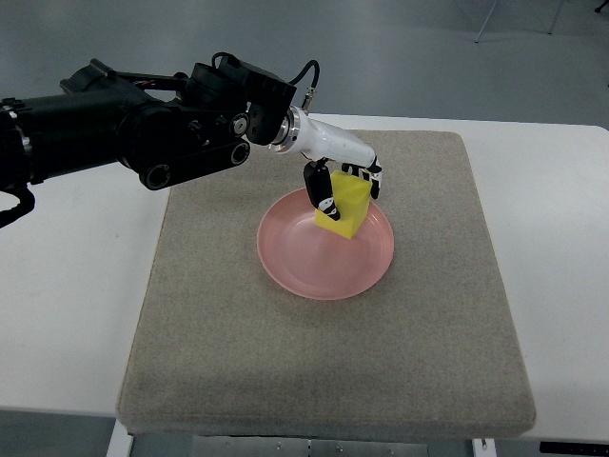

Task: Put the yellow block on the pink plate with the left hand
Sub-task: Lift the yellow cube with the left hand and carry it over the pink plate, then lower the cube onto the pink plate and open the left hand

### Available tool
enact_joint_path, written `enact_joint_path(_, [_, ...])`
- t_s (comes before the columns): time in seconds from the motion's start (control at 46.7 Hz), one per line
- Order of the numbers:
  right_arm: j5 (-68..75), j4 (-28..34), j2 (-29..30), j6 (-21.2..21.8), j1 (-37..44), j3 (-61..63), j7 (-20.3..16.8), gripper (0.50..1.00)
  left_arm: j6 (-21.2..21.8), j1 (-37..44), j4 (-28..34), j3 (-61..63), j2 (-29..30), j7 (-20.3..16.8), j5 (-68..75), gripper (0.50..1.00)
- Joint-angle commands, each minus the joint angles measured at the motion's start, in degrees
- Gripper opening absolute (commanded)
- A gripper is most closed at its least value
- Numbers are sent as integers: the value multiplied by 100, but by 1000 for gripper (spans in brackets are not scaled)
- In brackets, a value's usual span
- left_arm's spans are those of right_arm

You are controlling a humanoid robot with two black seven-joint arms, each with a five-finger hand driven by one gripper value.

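Note:
A yellow block (pixel 346 206) stands tilted on the far part of the pink plate (pixel 324 265), its lower corner on or very near the plate's surface. My left hand (pixel 344 183) reaches in from the left on a black arm and is shut on the yellow block from above, thumb on its left side and fingers over its top right. The pink plate sits near the middle of a grey mat (pixel 285 362).
The grey mat lies on a white table (pixel 67 305). The black left arm (pixel 143 119) spans the upper left above the table and the mat's far left corner. Grey floor shows beyond the table's far edge.

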Motion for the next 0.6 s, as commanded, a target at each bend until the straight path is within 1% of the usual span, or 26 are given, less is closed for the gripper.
enact_joint_path(0.0, [0,0,0,0,1,0,5,924,44,31,-6,-13,9,7,-2,767])
enact_joint_path(0.129, [0,0,0,0,1,0,-3,924,70,145,-6,-13,0,7,7,767])
enact_joint_path(0.279, [0,0,0,0,1,0,5,924,448,224,12,-5,-17,15,24,767])
enact_joint_path(0.364, [0,0,0,0,1,0,-3,924,553,260,12,-4,-53,7,24,767])
enact_joint_path(0.579, [0,0,0,0,1,0,5,924,589,268,-6,-4,-61,7,33,769])
